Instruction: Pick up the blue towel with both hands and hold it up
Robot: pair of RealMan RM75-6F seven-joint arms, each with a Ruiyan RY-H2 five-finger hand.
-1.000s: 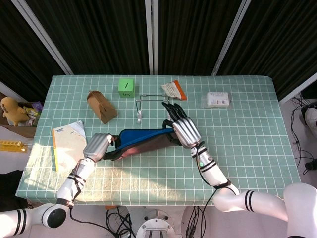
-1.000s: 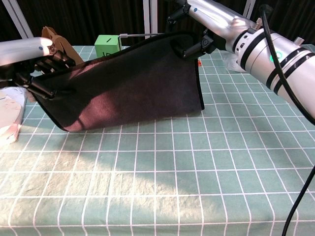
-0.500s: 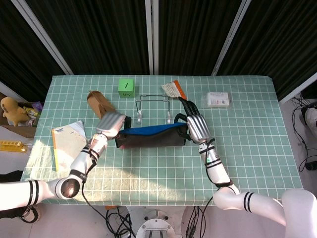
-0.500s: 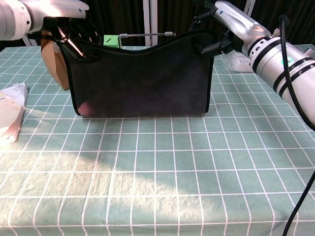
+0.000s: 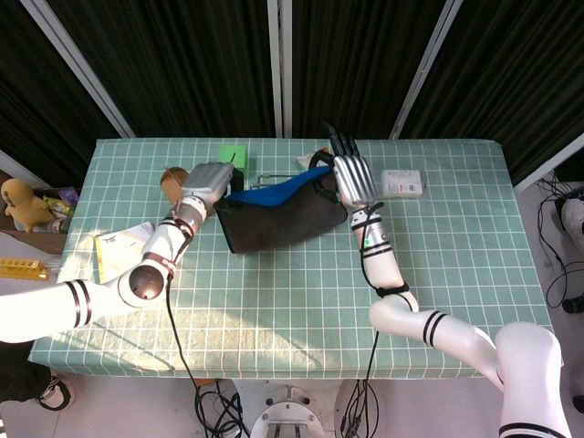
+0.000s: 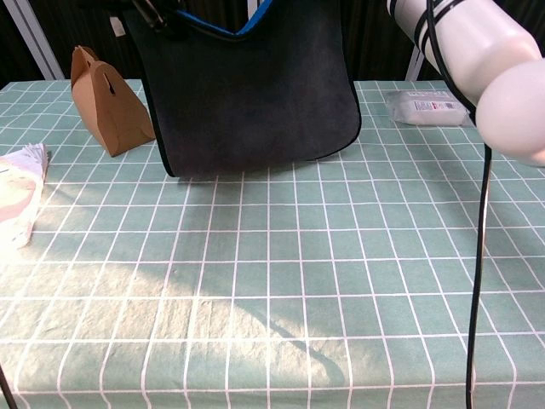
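Note:
The towel point(image 5: 283, 224) is blue on one face and dark on the other, and it hangs stretched between my two hands above the table's far half. My left hand point(image 5: 208, 187) grips its top left corner. Gripping the top right corner is my right hand point(image 5: 351, 178), fingers pointing away. In the chest view the towel point(image 6: 255, 85) fills the upper middle as a dark sheet with a blue rim at the top. Only my left hand's fingers point(image 6: 153, 10) show at that frame's top edge; the right forearm point(image 6: 477, 43) crosses the top right corner.
A brown paper box point(image 6: 106, 102) stands left of the towel. The green cube point(image 5: 233, 152) sits at the far edge, and a white packet point(image 6: 426, 106) lies far right. A paper booklet point(image 5: 119, 251) lies at the table's left side. A yellow plush toy point(image 5: 23, 201) is off the table.
Both hands have risen and moved toward the far side with the towel. It went from hanging low to hanging high between them.

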